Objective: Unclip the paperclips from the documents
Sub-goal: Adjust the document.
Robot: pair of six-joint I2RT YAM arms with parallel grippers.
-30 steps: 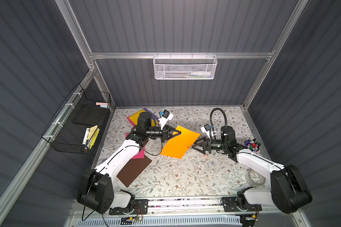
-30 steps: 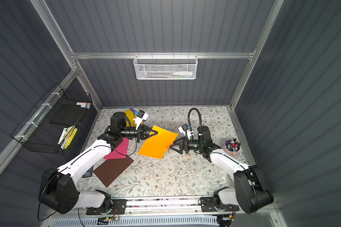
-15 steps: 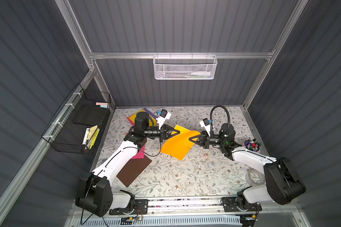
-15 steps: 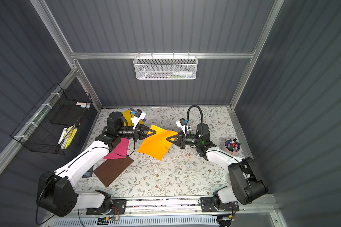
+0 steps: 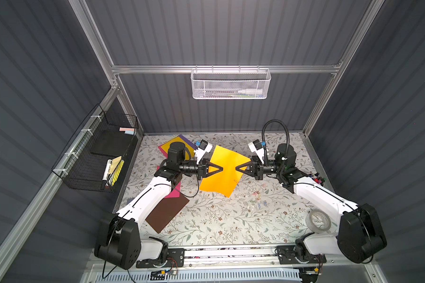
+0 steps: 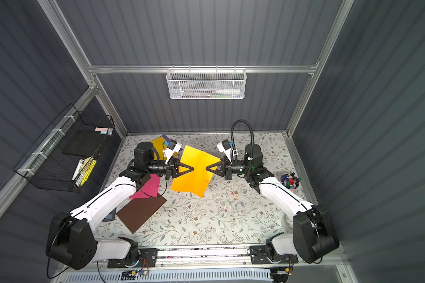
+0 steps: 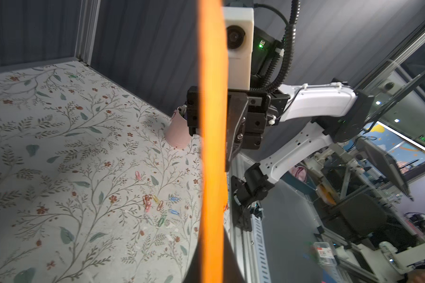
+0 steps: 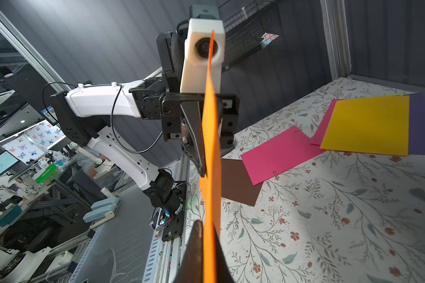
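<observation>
Lifted clear of the table [image 5: 206, 220] and tilted: orange sheet [image 5: 218, 186], long axis running from the far wall toward the front rail, near corner hanging free. Pinched at its left edge by the left claw [image 5: 222, 169], pressed together on the paper. Met at its right edge by the right claw [image 5: 236, 169], paper sandwiched tight in the right wrist view, so judged clamped as well. Just frontward of that right grip, on the same edge: one small clip [image 5: 235, 181], its own axis too small to tell. Nearer the right arm, then. Right of the sheet, down on the table: loose clips [image 5: 256, 196]. A second earlier, held by the left claw alone, with the right claw spread and apart from the right edge.
</observation>
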